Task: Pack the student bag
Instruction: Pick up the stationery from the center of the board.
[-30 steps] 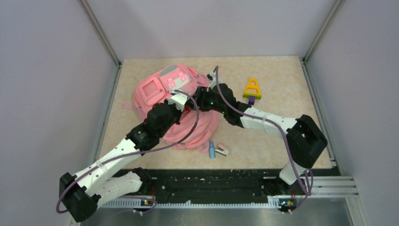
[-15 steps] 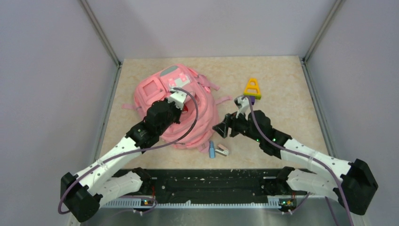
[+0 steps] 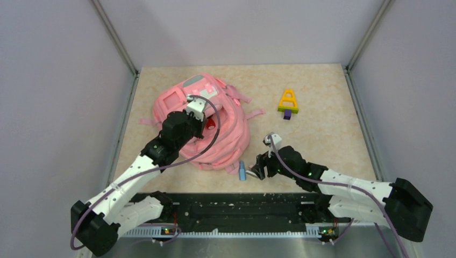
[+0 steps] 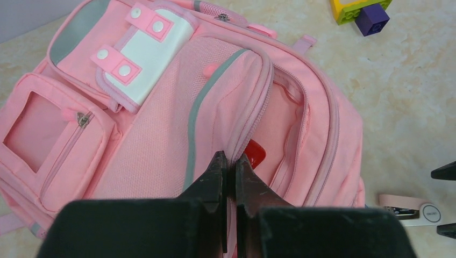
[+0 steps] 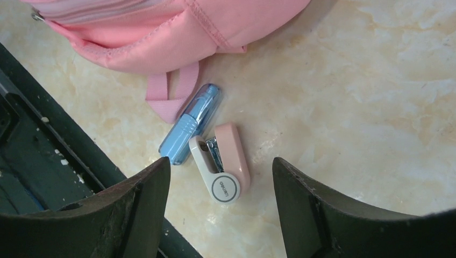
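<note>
The pink student bag point(image 3: 177, 105) lies on the table's left half, also in the left wrist view point(image 4: 161, 107). My left gripper point(image 4: 230, 161) is shut on the zip edge of its main opening and holds the flap up; a red thing point(image 4: 255, 153) shows inside. My right gripper point(image 5: 221, 177) is open, its jaws wide apart, just above a small pink-and-white stapler point(image 5: 225, 164) lying beside a blue tube point(image 5: 189, 131) near the bag's lower edge. In the top view the right gripper point(image 3: 259, 167) is over the stapler, next to the blue tube point(image 3: 242, 172).
A yellow, green and purple block toy point(image 3: 288, 103) stands at the back right, also in the left wrist view point(image 4: 360, 12). A pink strap loop point(image 5: 171, 94) lies by the tube. The black front rail point(image 3: 242, 207) runs close in front of the stapler.
My right arm has swung back from the bag's opening to the table's front and come down over the stapler, open. My left gripper has stayed on the bag's zip edge, shifting slightly left.
</note>
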